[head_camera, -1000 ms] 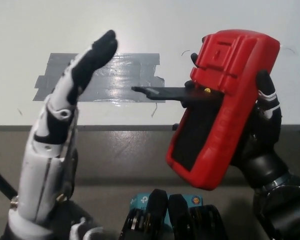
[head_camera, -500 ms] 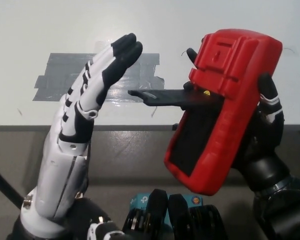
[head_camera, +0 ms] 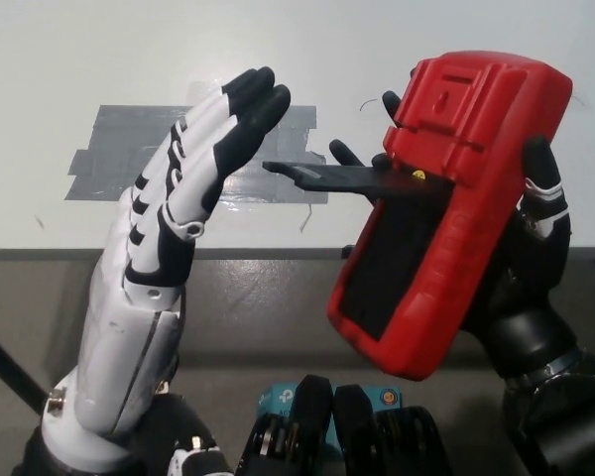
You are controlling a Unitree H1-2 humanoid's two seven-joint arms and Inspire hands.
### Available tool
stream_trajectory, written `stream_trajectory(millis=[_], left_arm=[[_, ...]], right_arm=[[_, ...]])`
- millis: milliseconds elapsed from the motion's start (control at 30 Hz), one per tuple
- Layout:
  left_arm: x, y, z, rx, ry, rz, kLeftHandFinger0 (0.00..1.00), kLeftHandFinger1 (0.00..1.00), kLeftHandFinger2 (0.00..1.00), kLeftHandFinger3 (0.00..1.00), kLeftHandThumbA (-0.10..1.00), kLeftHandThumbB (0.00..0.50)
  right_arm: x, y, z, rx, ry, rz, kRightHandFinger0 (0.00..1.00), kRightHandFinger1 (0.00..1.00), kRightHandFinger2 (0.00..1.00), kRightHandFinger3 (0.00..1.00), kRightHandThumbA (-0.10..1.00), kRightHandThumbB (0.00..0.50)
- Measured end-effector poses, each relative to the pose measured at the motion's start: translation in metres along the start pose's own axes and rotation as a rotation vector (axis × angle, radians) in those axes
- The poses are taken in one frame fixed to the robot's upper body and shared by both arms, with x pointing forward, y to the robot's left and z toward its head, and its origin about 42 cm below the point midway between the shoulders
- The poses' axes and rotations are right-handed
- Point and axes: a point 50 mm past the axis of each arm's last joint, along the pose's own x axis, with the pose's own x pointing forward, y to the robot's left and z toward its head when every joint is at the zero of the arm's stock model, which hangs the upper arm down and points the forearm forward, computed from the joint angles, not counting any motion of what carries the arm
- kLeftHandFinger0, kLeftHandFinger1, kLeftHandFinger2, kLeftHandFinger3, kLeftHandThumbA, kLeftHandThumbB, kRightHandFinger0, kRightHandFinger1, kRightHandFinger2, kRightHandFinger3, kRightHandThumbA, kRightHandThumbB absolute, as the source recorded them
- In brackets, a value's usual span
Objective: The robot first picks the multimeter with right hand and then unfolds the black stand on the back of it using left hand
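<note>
Multimeter (head_camera: 446, 208) sits right of centre in the head view, back side up, clamped in the black right hand (head_camera: 526, 268) so its stand (head_camera: 332, 177) juts left, swung out. White left hand (head_camera: 193, 178), fingers straight and empty, hovers beside the stand's tip over grey tape (head_camera: 109, 149).

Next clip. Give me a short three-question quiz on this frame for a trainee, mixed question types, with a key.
1. True or false: the black stand lies folded flat against the back of the red multimeter.
2. Which hand holds the multimeter? A) the white left hand B) the black right hand C) both
3. Fill in: the grey tape is stuck to the white ____.

Key
1. False: the stand juts out sideways toward the left hand.
2. B: the left hand is raised beside the stand's tip, fingers straight, holding nothing.
3. table
</note>
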Motion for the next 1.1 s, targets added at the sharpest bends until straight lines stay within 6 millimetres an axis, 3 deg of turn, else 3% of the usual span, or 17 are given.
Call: stream_trajectory(millis=[200, 267, 367, 400, 533, 600, 733, 833, 900, 967, 1033, 1100], left_arm=[[0.000, 0.000, -0.001, 0.032, -0.001, -0.006, 1.00, 1.00, 1.00, 1.00, 1.00, 0.287], [0.000, -0.001, -0.002, 0.042, -0.001, -0.010, 1.00, 1.00, 1.00, 1.00, 1.00, 0.314], [-0.001, -0.002, -0.004, 0.067, 0.008, -0.019, 1.00, 1.00, 1.00, 1.00, 1.00, 0.311], [-0.001, -0.003, -0.005, 0.070, 0.010, -0.021, 1.00, 1.00, 1.00, 1.00, 1.00, 0.335], [-0.002, -0.006, -0.009, 0.077, 0.014, -0.028, 1.00, 1.00, 0.98, 1.00, 1.00, 0.329], [-0.003, -0.008, -0.013, 0.075, 0.026, -0.036, 1.00, 0.99, 0.97, 1.00, 1.00, 0.330], [-0.007, -0.010, -0.016, 0.075, 0.041, -0.045, 1.00, 0.99, 0.96, 1.00, 1.00, 0.355], [-0.013, -0.011, -0.017, 0.081, 0.061, -0.052, 1.00, 0.95, 0.92, 1.00, 1.00, 0.355], [-0.017, -0.013, -0.019, 0.082, 0.071, -0.057, 1.00, 0.90, 0.87, 1.00, 1.00, 0.356], [-0.020, -0.014, -0.018, 0.086, 0.075, -0.054, 1.00, 0.86, 0.83, 1.00, 1.00, 0.373], [-0.022, -0.016, -0.017, 0.086, 0.071, -0.042, 1.00, 0.82, 0.81, 1.00, 1.00, 0.393], [-0.024, -0.018, -0.016, 0.083, 0.072, -0.032, 1.00, 0.81, 0.80, 1.00, 1.00, 0.392]], right_arm=[[0.000, 0.001, 0.000, 0.021, -0.002, 0.008, 0.82, 0.02, 0.78, 0.69, -0.10, 0.114], [0.000, 0.001, 0.000, 0.024, -0.003, 0.010, 0.83, 0.00, 0.74, 0.68, -0.10, 0.118], [0.000, 0.001, 0.000, 0.026, -0.003, 0.012, 0.84, 0.00, 0.70, 0.67, -0.10, 0.123], [0.000, 0.002, 0.001, 0.026, -0.003, 0.015, 0.84, 0.00, 0.67, 0.67, -0.10, 0.130], [-0.003, 0.009, 0.002, 0.023, -0.011, 0.036, 0.80, 0.00, 0.62, 0.67, -0.10, 0.131], [-0.004, 0.011, 0.003, 0.024, -0.013, 0.040, 0.78, 0.00, 0.63, 0.68, -0.10, 0.130], [-0.005, 0.012, 0.004, 0.026, -0.015, 0.035, 0.83, 0.00, 0.66, 0.70, -0.10, 0.122], [-0.005, 0.012, 0.004, 0.029, -0.016, 0.029, 0.79, 0.00, 0.68, 0.71, -0.10, 0.124], [-0.005, 0.012, 0.004, 0.034, -0.021, 0.026, 0.78, 0.03, 0.72, 0.77, -0.10, 0.121], [-0.004, 0.012, 0.005, 0.039, -0.028, 0.026, 0.79, 0.06, 0.71, 0.80, -0.10, 0.134], [-0.003, 0.012, 0.006, 0.040, -0.035, 0.024, 0.85, 0.03, 0.69, 0.79, -0.10, 0.119], [-0.003, 0.013, 0.007, 0.041, -0.040, 0.021, 0.83, 0.00, 0.65, 0.77, -0.10, 0.116]])
